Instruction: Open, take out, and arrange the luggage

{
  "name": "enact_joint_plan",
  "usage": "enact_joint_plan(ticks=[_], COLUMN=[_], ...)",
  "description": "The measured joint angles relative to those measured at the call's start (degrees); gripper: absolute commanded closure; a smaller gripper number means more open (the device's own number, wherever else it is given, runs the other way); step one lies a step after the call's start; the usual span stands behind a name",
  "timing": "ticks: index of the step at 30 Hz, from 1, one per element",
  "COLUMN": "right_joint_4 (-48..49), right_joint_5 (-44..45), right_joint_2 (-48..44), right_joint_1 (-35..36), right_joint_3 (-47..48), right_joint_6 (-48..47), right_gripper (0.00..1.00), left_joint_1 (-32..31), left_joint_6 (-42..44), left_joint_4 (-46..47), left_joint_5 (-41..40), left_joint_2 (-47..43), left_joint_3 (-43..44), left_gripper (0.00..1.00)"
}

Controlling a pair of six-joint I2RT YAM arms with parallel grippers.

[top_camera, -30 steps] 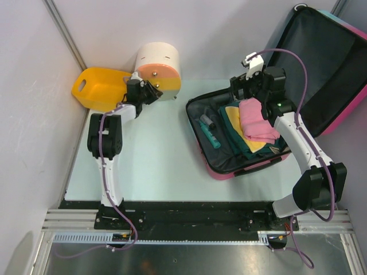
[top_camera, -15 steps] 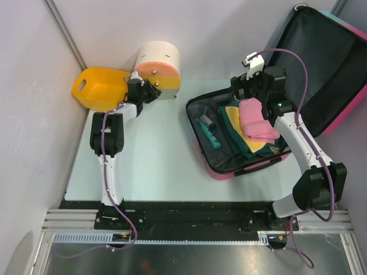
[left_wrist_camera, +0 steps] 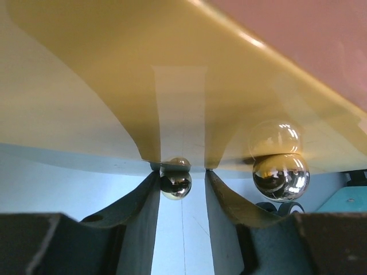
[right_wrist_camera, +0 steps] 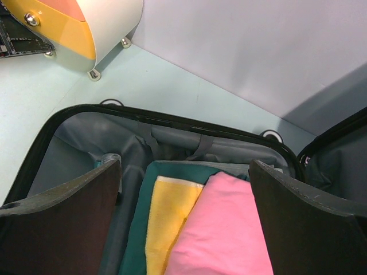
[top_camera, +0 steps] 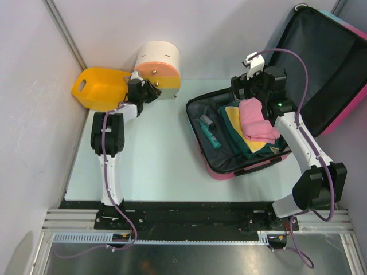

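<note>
The luggage [top_camera: 243, 169] lay open on the right of the table [top_camera: 149, 166], its pink-edged base nearest the arms. Inside, a teal stick-shaped item [top_camera: 210, 136] and a small dark item [top_camera: 207, 120] lay on the left of the black lining. To their right a dark green cloth [top_camera: 243, 146] carried a yellow cloth [top_camera: 231, 114] and, on top, a folded pink cloth [top_camera: 256, 121]. The right gripper [right_wrist_camera: 184, 172] hovered over the far end of that stack, fingers spread wide and holding nothing.

Farther back on the left, the left gripper [left_wrist_camera: 182, 172] had its fingers close together on either side of a small metal knob [left_wrist_camera: 175, 182] on the round drawer box [top_camera: 159, 64]. Whether they pinched it could not be told. A yellow basket [top_camera: 94, 86] sat just beside that box, on its left. The lid [top_camera: 324, 69] of the luggage leaned up at the far right corner.
</note>
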Motion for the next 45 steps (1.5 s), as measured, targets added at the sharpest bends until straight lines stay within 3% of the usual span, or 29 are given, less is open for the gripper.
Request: enact_joint_plan(ticks=[13,29,45], right_joint_4=[-0.02,0.00,-0.07], right_joint_5=[0.00,-0.07,-0.74], right_joint_2=[0.11,0.13,0.28], right_joint_1=[-0.04,-0.04,-0.04], right_joint_3=[-0.04,-0.04,-0.04], right_joint_6=[0.00,0.00,0.00], right_gripper=[0.02,0.02,0.02], left_joint_1=[0.13,0.33,0.28], left_joint_6=[-1.01,-3.96,-6.62], left_joint_4=[1.62,5.44,6.99], left_joint_5=[0.26,0.59,1.20], left_joint_2=[0.37,-0.24,-6.95], left_joint_3=[-0.48,-4.13,-14.29], left_gripper=[0.60,0.93,1.00])
